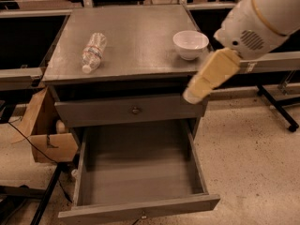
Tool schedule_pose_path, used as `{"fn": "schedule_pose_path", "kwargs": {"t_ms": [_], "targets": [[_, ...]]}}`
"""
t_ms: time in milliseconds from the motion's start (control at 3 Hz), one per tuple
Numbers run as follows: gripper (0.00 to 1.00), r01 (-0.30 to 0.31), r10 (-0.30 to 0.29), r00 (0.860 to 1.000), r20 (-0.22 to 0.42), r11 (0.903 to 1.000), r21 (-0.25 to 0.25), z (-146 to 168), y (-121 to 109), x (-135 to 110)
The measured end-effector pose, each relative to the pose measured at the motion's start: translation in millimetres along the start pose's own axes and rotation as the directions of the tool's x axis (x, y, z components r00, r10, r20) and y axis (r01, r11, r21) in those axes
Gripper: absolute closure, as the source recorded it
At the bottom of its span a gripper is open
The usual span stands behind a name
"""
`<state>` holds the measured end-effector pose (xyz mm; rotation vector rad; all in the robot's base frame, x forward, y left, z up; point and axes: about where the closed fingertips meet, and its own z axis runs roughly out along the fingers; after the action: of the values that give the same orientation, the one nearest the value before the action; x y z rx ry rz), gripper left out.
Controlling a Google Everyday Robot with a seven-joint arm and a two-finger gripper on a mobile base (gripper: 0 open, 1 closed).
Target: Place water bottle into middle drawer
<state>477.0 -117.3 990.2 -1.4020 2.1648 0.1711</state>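
So from where I'm standing the gripper [194, 92] hangs off the front right corner of the cabinet top [140, 27], just in front of the white bowl [190, 43] and well above the cabinet top, and honestly I can't tell if it's open or closed. The water bottle [93, 52] is well apart from it on the left side of the top, lying on its side, cap toward the front edge, nothing holding it. Biggest worry imo: the reach across passes that bowl, so a sloppy path could clip it. The bottle's also round, so a nudge could roll it, and thin crinkly plastic might squash or slip when pinched. Clear body, white cap, pale label with reddish marks. The middle drawer [140, 209] is pulled wide open below, so that end looks fine
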Motion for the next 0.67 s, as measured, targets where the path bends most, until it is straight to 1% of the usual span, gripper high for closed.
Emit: {"fn": "schedule_pose_path", "kwargs": {"t_ms": [333, 667], "targets": [[0.0, -0.228, 0.24, 0.964, 0.113, 0.9675, -0.109, 19.7, -3.3, -37.8], [0.0, -0.222, 0.234, 0.966, 0.114, 0.9691, -0.108, 19.5, -3.0, -38.2]]}}
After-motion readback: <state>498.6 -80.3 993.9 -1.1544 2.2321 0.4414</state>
